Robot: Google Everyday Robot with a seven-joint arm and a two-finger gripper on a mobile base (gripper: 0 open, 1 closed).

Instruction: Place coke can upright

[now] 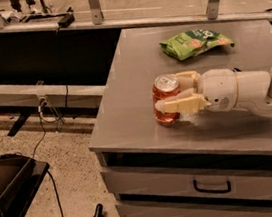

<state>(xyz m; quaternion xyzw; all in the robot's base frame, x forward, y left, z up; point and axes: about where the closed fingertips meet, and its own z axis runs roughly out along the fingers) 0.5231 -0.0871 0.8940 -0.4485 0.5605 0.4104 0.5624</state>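
The coke can is a small red can with a silver top. It stands upright near the front left of the grey cabinet top. My gripper reaches in from the right on a white arm. Its cream fingers are opening around the can's sides, one in front and one behind. The can's base looks to be on or just above the surface.
A green snack bag lies at the back of the cabinet top. Drawers with a black handle sit below the front edge. Cables and a dark cart are on the floor to the left.
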